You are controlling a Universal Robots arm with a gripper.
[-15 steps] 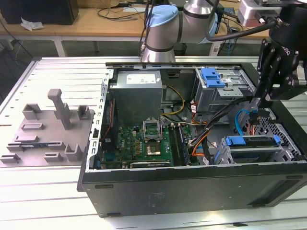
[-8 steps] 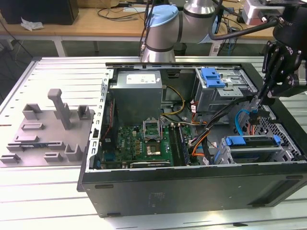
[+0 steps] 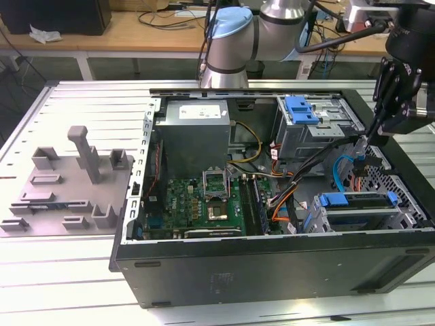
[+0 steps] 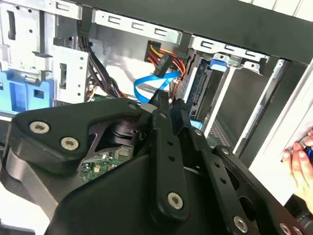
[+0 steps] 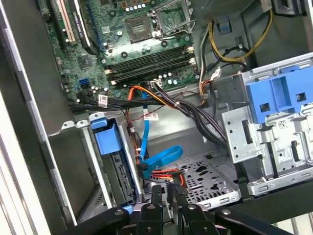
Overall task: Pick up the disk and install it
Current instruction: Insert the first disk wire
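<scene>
case (image 3: 272, 272): black tower lying on its side with the panel off. Its long black wall is the closest thing to the exterior camera, and the guts are all open to view.
surface (image 3: 88, 102): slatted metal top that carries the case and the rest.
arm (image 3: 234, 41): grey and light-blue joints standing behind the case, reaching over toward the exterior view's right.
fixture (image 3: 68, 176): grey tray of blocks with a post, on the surface beside the case at the exterior view's left.
power supply (image 3: 197, 129): grey box with a white sticker, against the case's far wall.
motherboard (image 3: 204, 204) (image 5: 146, 49): green board flat on the case floor, between the power supply and the near wall.
upper cage (image 3: 319, 129) (image 5: 244, 142): silver drive cage with a blue latch (image 3: 301, 109) (image 5: 279, 98) on it.
disk (image 3: 360, 216) (image 5: 117, 166): sitting in the lower bay, in the case corner at the exterior view's right by the near wall. Its blue carrier frames it, and the carrier's blue tab faces the motherboard side.
claw (image 3: 366, 141) (image 5: 166, 188) (image 4: 170, 103): black, fingers pinched together. It hangs above the case over the cabling, near the disk but apart from it.
blue cable (image 3: 338, 173) (image 5: 159, 159): flat ribbon looping between the disk's bay and the claw tips.
hand (image 4: 299, 164): a person's hand outside the case wall, in the second wrist view.
</scene>
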